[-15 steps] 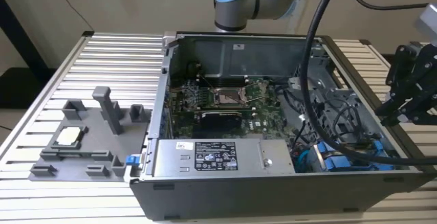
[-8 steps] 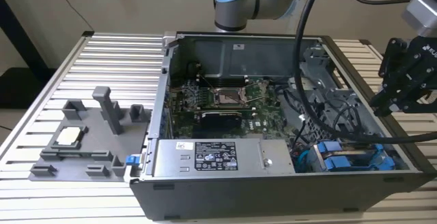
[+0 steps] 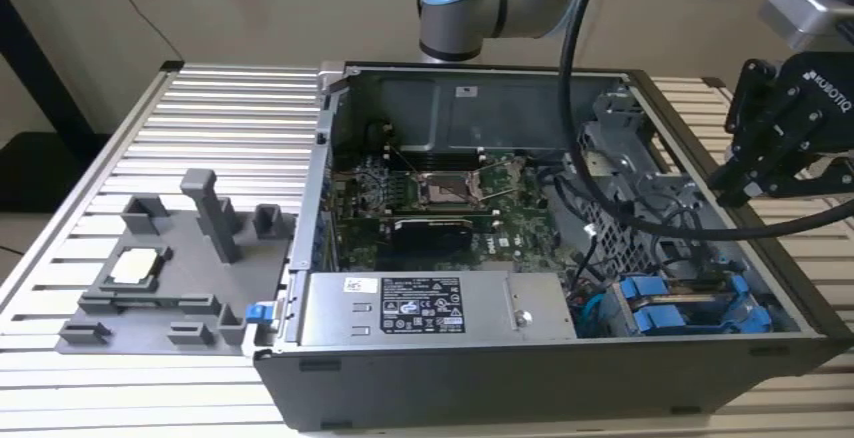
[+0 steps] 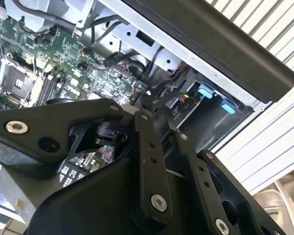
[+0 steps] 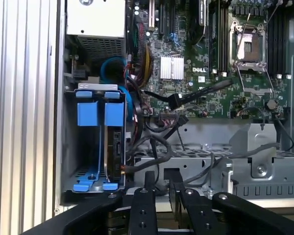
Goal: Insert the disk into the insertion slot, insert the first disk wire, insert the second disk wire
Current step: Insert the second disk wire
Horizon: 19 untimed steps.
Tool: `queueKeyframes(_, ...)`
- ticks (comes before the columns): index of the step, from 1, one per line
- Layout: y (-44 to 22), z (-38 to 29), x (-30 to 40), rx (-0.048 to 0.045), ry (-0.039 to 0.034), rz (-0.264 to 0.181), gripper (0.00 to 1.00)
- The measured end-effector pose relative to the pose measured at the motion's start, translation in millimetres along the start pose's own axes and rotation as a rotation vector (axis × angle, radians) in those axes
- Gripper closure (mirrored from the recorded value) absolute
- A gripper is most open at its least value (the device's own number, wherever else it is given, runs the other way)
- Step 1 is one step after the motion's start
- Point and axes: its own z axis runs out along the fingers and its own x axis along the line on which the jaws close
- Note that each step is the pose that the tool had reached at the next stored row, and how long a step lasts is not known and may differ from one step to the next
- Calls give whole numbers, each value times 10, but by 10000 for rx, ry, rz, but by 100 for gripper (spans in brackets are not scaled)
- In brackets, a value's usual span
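Jaws hang near drive cage [image 5: 68, 147]; blue-framed drive [image 5: 114, 113] inside mostly hidden

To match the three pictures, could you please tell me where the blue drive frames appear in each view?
Exterior view: blue drive frames at the exterior view's right, beside the power-supply box.
Second wrist view: under the case's black edge, at.
First wrist view: inside the cage, beside the cable bundle, at.
Shared landmark: the CPU socket.

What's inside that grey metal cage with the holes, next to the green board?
One blue-framed drive sits beside an empty bay in the cage. The frame and cage walls cover most of the drive, so its label can't be seen.
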Motion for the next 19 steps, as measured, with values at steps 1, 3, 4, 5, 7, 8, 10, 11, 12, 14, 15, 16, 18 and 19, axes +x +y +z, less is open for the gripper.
queueKeyframes(1,0,2,-23,0,1,2,73)
queueKeyframes(3,-1,7,-63,1,0,7,73)
queueKeyframes(4,-2,9,-79,1,0,10,73)
queueKeyframes(5,-2,10,-86,1,-1,10,73)
queueKeyframes(7,-2,11,-86,1,-1,11,73)
queueKeyframes(8,-2,10,-88,1,0,10,73)
queueKeyframes(10,12,12,-95,2,0,10,73)
queueKeyframes(11,35,14,-100,8,1,8,73)
queueKeyframes(12,72,19,-107,32,0,7,73)
queueKeyframes(14,148,27,-121,93,2,-1,73)
queueKeyframes(15,188,32,-127,129,1,-4,73)
queueKeyframes(16,232,36,-134,172,3,-9,73)
queueKeyframes(18,313,45,-144,256,4,-20,73)
queueKeyframes(19,358,50,-149,305,6,-24,73)
